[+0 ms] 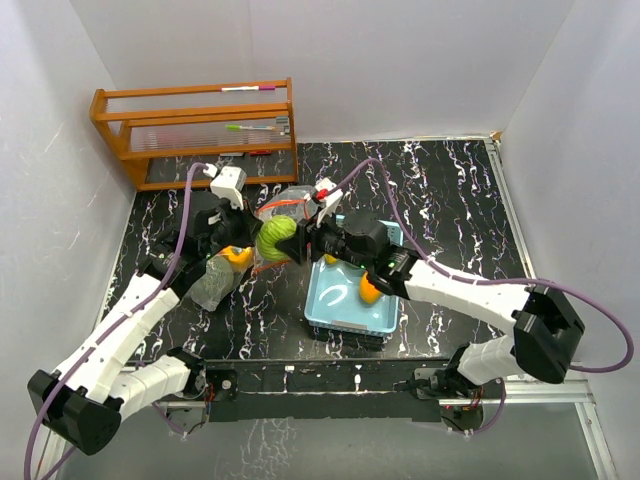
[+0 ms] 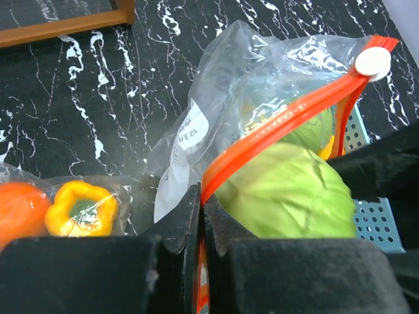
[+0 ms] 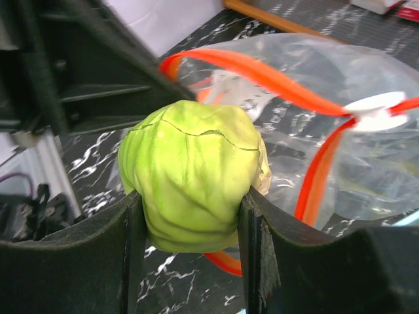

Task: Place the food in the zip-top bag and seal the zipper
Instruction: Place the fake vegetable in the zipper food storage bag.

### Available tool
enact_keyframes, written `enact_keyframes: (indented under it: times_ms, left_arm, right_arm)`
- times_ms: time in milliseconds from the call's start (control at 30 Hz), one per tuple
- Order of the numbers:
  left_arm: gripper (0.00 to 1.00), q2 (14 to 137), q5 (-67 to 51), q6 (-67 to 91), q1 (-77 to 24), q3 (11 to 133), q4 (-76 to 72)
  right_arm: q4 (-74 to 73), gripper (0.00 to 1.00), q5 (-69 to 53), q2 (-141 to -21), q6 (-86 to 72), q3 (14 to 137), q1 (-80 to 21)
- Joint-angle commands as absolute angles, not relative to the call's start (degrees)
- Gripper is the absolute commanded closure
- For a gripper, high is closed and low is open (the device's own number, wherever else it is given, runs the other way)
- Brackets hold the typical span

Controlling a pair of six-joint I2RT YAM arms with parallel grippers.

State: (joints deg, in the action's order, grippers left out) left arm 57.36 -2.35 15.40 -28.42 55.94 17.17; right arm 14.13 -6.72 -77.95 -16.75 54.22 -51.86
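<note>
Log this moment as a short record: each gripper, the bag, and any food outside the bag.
left gripper: shut on the orange zipper rim of the zip-top bag
right gripper: shut on a green cabbage, at the bag's mouth
zipper: open, white slider at one end
basket: holds yellow and orange pieces

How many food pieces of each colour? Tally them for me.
Light-green cabbage: 2
Orange: 1
Yellow pepper: 1
Yellow and orange pieces in basket: 2
Total: 6 visible
</note>
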Motion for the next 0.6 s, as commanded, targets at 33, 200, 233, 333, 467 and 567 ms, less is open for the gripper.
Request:
enact_keyframes:
  times_ms: [33, 200, 233, 333, 467, 567]
  left_arm:
    - [1.00, 54.3, -8.3, 18.1, -28.8, 57.6, 19.2]
    - [1.00, 52.9, -8.7, 19.1, -28.8, 60.0, 23.4]
    - [1.00, 52.4, -8.9, 19.3, -28.8, 60.1, 24.2]
    - [1.00, 51.1, -9.1, 19.8, -28.8, 58.7, 25.6]
    - [1.00, 49.6, -10.0, 20.9, -28.8, 56.0, 25.4]
    - [1.00, 50.0, -12.2, 22.1, -28.8, 55.8, 23.5]
  right_arm:
    - [17.6, 0.75, 10.7, -81.2, -16.0, 60.2, -51.4]
    - [17.9, 0.75, 21.1, -80.5, -15.4, 58.1, -51.4]
    - [17.5, 0.75, 23.4, -80.3, -15.3, 58.3, -51.4]
    - [16.1, 0.75, 30.0, -79.8, -15.2, 59.7, -51.4]
    - [16.4, 0.75, 31.9, -80.5, -15.4, 61.9, -51.3]
    - [16.3, 0.75, 26.9, -83.3, -15.3, 64.4, -51.3]
